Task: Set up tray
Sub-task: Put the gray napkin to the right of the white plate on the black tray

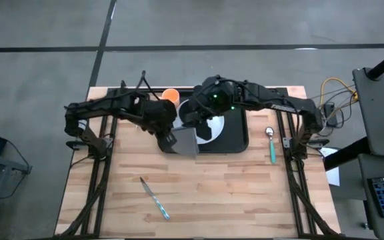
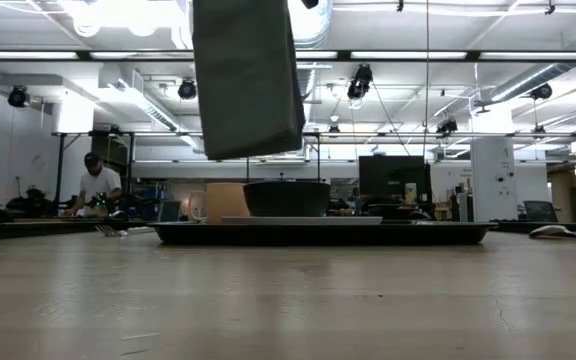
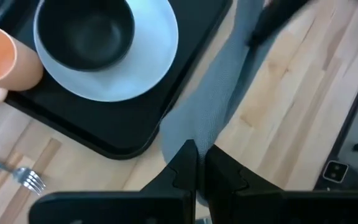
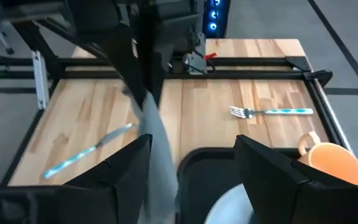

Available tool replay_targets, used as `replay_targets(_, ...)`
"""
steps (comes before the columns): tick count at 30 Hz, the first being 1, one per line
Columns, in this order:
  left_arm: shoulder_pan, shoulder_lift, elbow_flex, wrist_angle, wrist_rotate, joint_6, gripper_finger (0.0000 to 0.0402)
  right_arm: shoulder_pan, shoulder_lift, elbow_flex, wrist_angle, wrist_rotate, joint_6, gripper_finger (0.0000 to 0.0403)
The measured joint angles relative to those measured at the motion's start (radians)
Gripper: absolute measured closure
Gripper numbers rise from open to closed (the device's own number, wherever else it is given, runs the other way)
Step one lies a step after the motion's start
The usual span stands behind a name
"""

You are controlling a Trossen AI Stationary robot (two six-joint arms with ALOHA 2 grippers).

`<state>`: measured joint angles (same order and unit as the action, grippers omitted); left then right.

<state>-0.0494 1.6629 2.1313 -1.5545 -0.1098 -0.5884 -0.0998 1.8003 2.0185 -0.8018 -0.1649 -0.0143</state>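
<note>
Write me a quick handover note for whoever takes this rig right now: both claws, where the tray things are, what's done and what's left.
Left claw: shut on the grey folded cloth napkin, held hanging above the table at the tray's front left corner.
Right claw: open, empty, over the tray.
Large flat black rectangular tray: holds the round white plate with the black bowl on it, and the orange mug.
Done: plate, bowl and mug placed.
Left: napkin to set down; fork, teal-handled spoon and knife lie off the tray.
</note>
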Motion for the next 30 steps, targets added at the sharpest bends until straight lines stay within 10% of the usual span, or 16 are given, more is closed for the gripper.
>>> replay_targets(20, 0.020, 0.004, 0.041, 0.018, -0.003, 0.012, 0.0402, 0.052, 0.065, 0.018, 0.022, 0.008, 0.018, 0.0193)
replay_targets(30, 0.009, 0.003, 0.075, 0.007, 0.011, 0.011, 0.0401, 0.055, 0.063, 0.006, 0.019, 0.010, 0.009, 0.0329)
